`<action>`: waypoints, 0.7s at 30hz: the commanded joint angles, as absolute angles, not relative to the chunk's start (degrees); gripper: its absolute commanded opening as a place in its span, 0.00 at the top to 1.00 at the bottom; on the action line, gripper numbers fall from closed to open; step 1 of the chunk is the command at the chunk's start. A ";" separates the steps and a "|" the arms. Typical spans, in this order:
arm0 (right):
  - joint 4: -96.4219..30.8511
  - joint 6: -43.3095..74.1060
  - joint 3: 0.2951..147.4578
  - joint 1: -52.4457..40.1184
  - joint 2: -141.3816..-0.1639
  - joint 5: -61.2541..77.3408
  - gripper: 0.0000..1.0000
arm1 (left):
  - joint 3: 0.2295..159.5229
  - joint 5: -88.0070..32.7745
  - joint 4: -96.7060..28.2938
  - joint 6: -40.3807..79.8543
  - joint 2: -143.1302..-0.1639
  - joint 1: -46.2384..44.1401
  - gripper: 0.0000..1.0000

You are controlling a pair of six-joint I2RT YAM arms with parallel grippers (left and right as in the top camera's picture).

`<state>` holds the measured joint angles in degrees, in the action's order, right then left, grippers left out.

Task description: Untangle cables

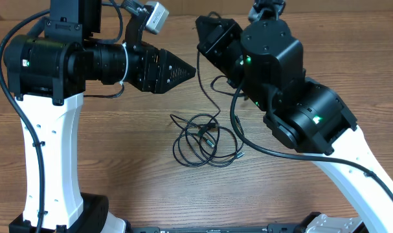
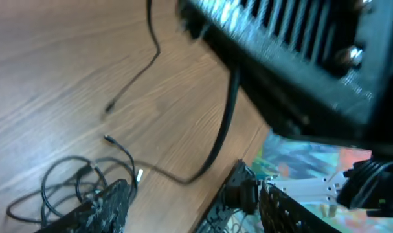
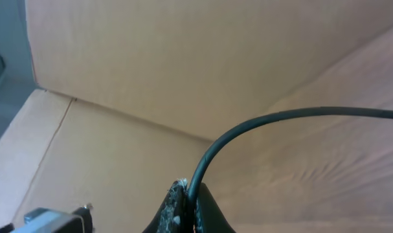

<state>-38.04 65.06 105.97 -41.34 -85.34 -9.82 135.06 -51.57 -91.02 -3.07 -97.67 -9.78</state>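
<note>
The cables [image 1: 206, 141] lie as a loose tangle of thin black loops on the wooden table, below and between both grippers. One cable strand [image 1: 208, 94] rises from the tangle to my right gripper [image 1: 201, 45], which hangs above the table's far middle. In the right wrist view my right gripper [image 3: 191, 197] is shut on this black cable [image 3: 300, 114], which arcs off to the right. My left gripper [image 1: 186, 70] points right, up and left of the tangle. In the left wrist view it [image 2: 196, 210] is open and empty, with the tangle [image 2: 67, 191] by its left finger.
The right arm's body [image 1: 280, 71] hangs over the table's right half, and its thick black wiring [image 2: 225, 123] sags toward the table. The left arm's white column [image 1: 50, 162] stands at the left. A loose cable end [image 2: 109, 107] lies on the wood.
</note>
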 commanded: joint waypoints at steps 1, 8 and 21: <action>-37.67 71.07 106.94 -41.41 -84.97 -6.28 0.96 | 135.74 -53.47 -89.86 -5.61 -97.89 -10.17 0.45; -37.76 75.26 106.94 -41.41 -84.97 -0.34 0.96 | 135.74 -54.04 -87.77 -5.56 -97.93 -10.17 0.52; -37.87 75.24 106.94 -41.41 -84.97 1.23 0.96 | 135.72 -53.87 -83.99 -2.11 -98.37 -10.17 0.92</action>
